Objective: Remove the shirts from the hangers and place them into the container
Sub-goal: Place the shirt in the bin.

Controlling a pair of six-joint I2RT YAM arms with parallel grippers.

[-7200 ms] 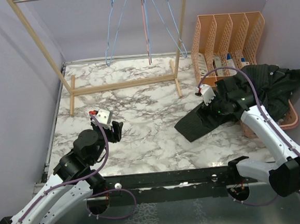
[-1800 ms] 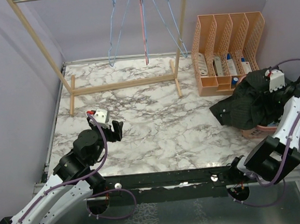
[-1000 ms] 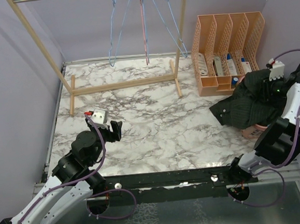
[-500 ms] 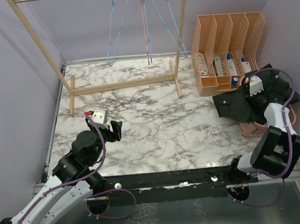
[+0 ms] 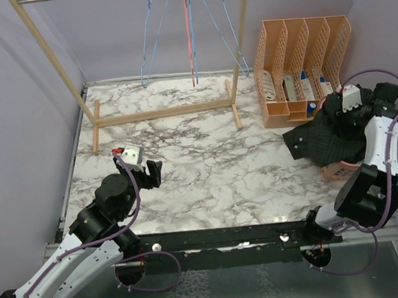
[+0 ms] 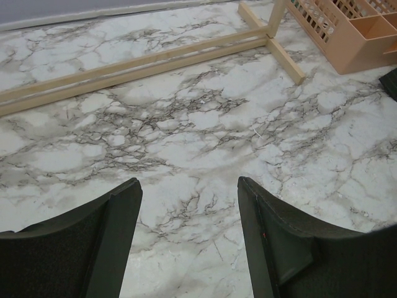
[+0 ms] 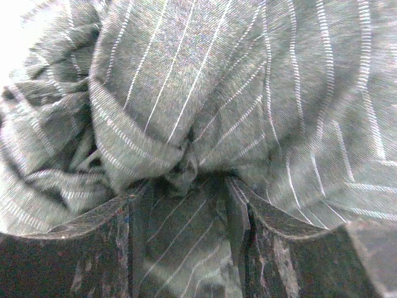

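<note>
The right end effector (image 7: 186,189) is pressing at a slant into the black pinstriped shirt (image 7: 205,81), its jaws apart around bunched cloth; I cannot tell whether it is gripping. The shirt is lying heaped over the container (image 5: 335,173) directly beneath, trailing leftward onto the counter (image 5: 206,155). The left end effector (image 6: 189,186) is waiting open and empty, well apart.

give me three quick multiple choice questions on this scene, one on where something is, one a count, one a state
1. Where does the black pinstriped shirt lie?
A. piled over the pink basket at the far right
B. on a hanger
C. spread flat mid-table

2. How many slots has the peach file organizer?
A. two
B. four
C. six

3. How does the left gripper stand?
A. shut on a hanger
B. shut on a shirt
C. open above bare marble

Answers:
1 A, dark cloth covers the basket, leaving only a pink corner showing.
2 B, four upright slots show from above.
3 C, its fingers stand apart with only marble between them.
</note>
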